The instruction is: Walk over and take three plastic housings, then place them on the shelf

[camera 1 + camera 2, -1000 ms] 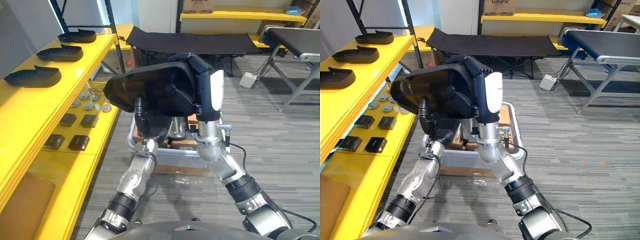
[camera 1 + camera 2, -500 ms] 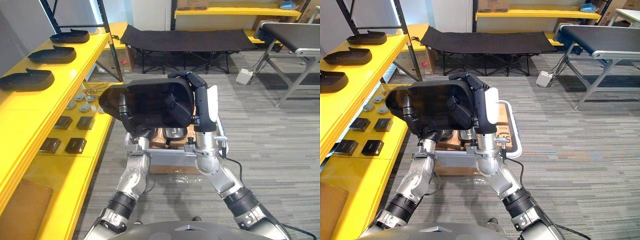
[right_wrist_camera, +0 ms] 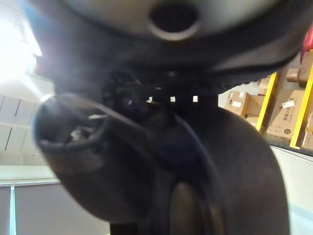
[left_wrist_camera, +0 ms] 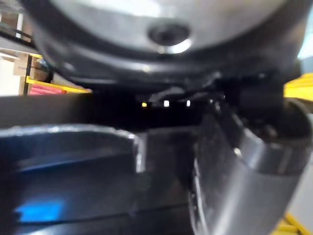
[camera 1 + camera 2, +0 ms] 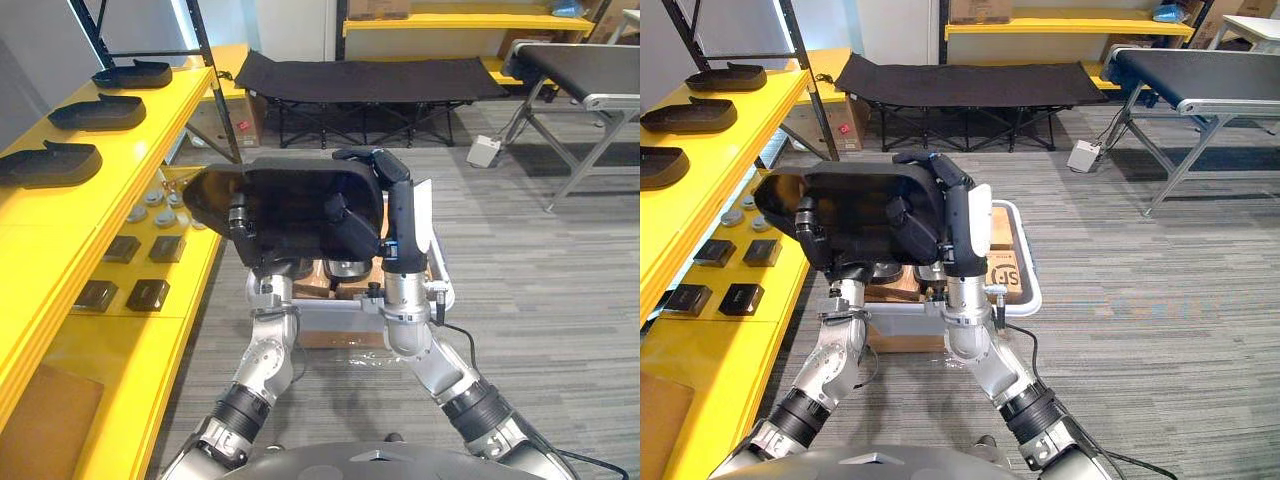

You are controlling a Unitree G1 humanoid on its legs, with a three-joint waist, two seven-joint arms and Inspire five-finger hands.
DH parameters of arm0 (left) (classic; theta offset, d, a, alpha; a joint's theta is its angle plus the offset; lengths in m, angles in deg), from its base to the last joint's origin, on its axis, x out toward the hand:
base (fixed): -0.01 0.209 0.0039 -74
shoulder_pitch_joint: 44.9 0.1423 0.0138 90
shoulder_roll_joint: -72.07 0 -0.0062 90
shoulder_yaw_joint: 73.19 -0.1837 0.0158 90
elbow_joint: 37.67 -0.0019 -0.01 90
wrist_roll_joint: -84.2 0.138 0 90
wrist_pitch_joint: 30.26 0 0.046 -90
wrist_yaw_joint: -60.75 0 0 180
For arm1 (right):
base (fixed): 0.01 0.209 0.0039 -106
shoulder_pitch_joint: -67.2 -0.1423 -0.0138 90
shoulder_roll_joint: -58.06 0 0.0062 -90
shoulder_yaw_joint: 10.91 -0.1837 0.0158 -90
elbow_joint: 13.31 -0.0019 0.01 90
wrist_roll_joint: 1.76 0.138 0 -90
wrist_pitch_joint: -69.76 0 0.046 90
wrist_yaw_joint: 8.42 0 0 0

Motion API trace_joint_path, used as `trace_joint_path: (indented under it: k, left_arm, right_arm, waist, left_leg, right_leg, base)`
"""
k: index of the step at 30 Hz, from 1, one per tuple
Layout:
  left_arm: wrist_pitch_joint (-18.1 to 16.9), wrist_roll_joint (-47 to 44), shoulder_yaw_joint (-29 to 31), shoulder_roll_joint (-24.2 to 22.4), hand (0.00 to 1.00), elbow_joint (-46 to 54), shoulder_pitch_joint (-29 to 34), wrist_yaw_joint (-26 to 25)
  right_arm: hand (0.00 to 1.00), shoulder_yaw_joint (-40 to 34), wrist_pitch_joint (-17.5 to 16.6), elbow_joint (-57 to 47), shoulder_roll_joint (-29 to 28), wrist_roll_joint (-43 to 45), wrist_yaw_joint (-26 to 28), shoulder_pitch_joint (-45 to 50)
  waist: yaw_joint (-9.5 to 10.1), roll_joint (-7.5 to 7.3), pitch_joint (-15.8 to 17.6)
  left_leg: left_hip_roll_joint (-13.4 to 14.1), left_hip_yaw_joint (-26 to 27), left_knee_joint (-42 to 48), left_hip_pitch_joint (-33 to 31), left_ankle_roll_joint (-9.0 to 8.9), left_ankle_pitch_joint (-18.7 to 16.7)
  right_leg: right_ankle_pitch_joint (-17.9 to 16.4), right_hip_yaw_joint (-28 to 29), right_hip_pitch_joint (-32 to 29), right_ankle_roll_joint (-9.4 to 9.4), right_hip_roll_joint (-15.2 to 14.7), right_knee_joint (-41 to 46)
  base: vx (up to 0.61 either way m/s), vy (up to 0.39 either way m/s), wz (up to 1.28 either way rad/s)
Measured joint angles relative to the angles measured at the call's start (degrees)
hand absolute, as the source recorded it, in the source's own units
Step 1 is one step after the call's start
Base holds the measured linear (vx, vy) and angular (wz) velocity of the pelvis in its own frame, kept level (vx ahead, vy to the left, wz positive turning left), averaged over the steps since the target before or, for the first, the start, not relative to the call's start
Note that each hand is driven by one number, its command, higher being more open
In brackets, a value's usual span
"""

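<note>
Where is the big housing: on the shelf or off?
Off: left hand and right hand hold the plastic housing above the cart.

"What is being held up?"

"One black plastic housing (image 5: pixel 300 200): long, glossy, and rounded at its left end. It lies sideways in the air at chest height. The left hand (image 5: pixel 240 216) grips the rounded end, and the right hand (image 5: pixel 396 205) curls over the other end."

"And the shelf?"

"A yellow shelf (image 5: pixel 70 215) stands on the robot's left. On its top level three similar housings lie flat in a row, each apart from the next: the near housing (image 5: pixel 45 163), the middle housing (image 5: pixel 97 113) and the far housing (image 5: pixel 133 75)."
</note>
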Motion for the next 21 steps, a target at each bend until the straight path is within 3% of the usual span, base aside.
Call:
trace_joint_path:
  k: [5,7,10,11,13,15,21]
  left_arm:
    - [-1.52,1.07,1.52,-0.75,0.0,1.87,0.02,-6.13]
    - [-3.62,7.89,4.73,-2.39,0.0,1.9,0.11,-10.95]
    - [-5.22,21.52,11.28,-3.76,0.0,2.33,0.55,-18.75]
    - [-6.09,30.77,14.36,-3.84,0.0,3.25,1.21,-24.14]
    - [-6.19,37.61,17.07,-3.87,0.0,4.85,2.45,-27.9]
    - [-6.53,52.15,20.88,-4.06,0.0,6.58,4.34,-36.0]
    - [-6.62,77.75,26.65,-4.86,0.0,8.78,7.05,-52.15]
  right_arm:
    - [1.0,-0.08,0.53,0.03,0.49,4.11,5.25,1.06]
    - [1.0,-0.29,1.27,0.03,0.42,5.79,6.85,2.35]
    - [1.0,-1.76,2.98,0.03,0.14,8.28,9.24,4.21]
    - [1.0,-3.12,3.97,0.03,-0.29,9.84,10.38,4.62]
    - [1.0,-4.42,4.78,0.03,-0.86,11.36,11.07,4.72]
    - [1.0,-6.64,5.31,0.02,-2.1,14.15,12.43,5.08]
    - [1.0,-8.46,5.48,-0.11,-4.36,17.6,13.82,7.89]
  waist:
    - [0.08,-0.03,-0.01]
    - [0.17,-0.05,-0.01]
    - [0.19,-0.05,-0.01]
    - [0.19,-0.05,-0.01]
    - [0.18,-0.05,-0.01]
    - [0.43,-0.06,-0.02]
    - [1.05,-0.14,-0.03]
  left_leg:
    - [0.02,-0.01,0.01,0.01,0.01,0.0]
    - [0.03,-0.01,0.01,0.01,0.01,0.01]
    - [0.09,-0.02,0.0,0.06,0.0,0.01]
    - [0.09,-0.03,0.0,0.1,0.0,0.01]
    - [0.08,-0.03,-0.01,0.12,0.0,0.01]
    - [0.08,-0.14,-0.03,0.16,0.0,0.01]
    - [0.04,-0.59,-0.05,0.16,0.02,0.01]
  right_leg:
    - [-0.01,-0.02,0.02,-0.01,0.02,0.0]
    - [-0.01,-0.02,0.02,0.0,0.03,0.0]
    - [-0.01,-0.02,0.07,0.0,0.1,0.0]
    - [-0.01,-0.02,0.11,0.0,0.1,0.0]
    - [-0.01,-0.02,0.14,0.0,0.1,0.0]
    - [-0.01,-0.15,0.24,0.0,0.09,0.0]
    - [-0.05,-0.74,0.54,-0.03,0.03,-0.02]
  base:
    - [0.0,0.0,0.0]
    - [0.0,0.0,0.0]
    - [0.0,0.0,0.0]
    - [0.0,0.0,0.0]
    - [0.0,0.0,0.0]
    - [0.0,0.0,0.02]
    - [0.0,0.0,0.04]
